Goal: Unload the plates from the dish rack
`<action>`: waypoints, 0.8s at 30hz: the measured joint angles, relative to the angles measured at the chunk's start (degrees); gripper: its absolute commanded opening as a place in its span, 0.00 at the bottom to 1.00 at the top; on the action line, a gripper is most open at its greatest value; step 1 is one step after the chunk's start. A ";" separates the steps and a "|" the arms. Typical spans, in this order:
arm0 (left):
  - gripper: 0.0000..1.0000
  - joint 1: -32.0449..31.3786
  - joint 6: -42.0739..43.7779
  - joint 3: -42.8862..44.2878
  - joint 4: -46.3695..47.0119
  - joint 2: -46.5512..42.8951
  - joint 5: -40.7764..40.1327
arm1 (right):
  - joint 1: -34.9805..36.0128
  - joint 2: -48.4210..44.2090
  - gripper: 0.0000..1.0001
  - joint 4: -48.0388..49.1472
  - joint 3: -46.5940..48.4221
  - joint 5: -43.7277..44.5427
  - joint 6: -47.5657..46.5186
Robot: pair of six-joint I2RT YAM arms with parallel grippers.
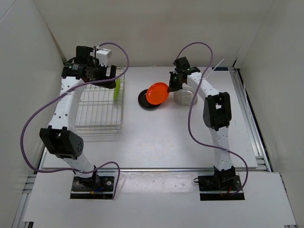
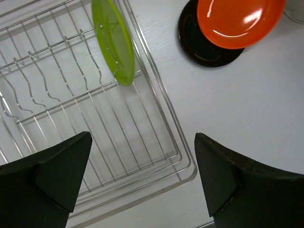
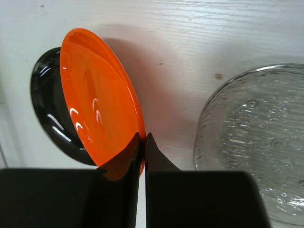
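The silver wire dish rack point(image 1: 97, 111) stands at the left and also shows in the left wrist view point(image 2: 61, 118). One lime green plate point(image 1: 116, 88) stands on edge at the rack's far right end point(image 2: 113, 40). My left gripper point(image 2: 142, 175) is open and empty, high above the rack's corner. My right gripper point(image 3: 144, 138) is shut on the rim of the orange plate point(image 3: 97, 95) and holds it tilted over the black plate point(image 3: 47, 109), which lies flat on the table. The orange plate point(image 1: 157, 93) and black plate point(image 1: 145, 101) also show from above. The clear plate point(image 1: 185, 96) lies flat beside them point(image 3: 256, 137).
White walls close in the table on the left, back and right. A purple cable loops from each arm. A metal rail point(image 1: 249, 118) runs along the table's right edge.
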 measured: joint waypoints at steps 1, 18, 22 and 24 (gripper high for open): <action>1.00 0.00 -0.24 -0.22 0.02 -0.22 0.76 | 0.00 0.39 0.00 0.00 0.00 0.42 0.20; 1.00 0.00 -1.60 -3.34 0.74 -1.11 5.18 | 0.76 3.30 0.14 1.11 2.03 0.74 1.14; 1.00 0.00 -1.86 -4.90 1.29 -1.11 5.05 | 1.27 3.39 0.27 1.07 2.03 0.61 0.94; 1.00 -0.02 -2.12 -5.60 1.66 -1.14 4.87 | 1.64 3.39 0.34 1.05 2.03 0.46 0.85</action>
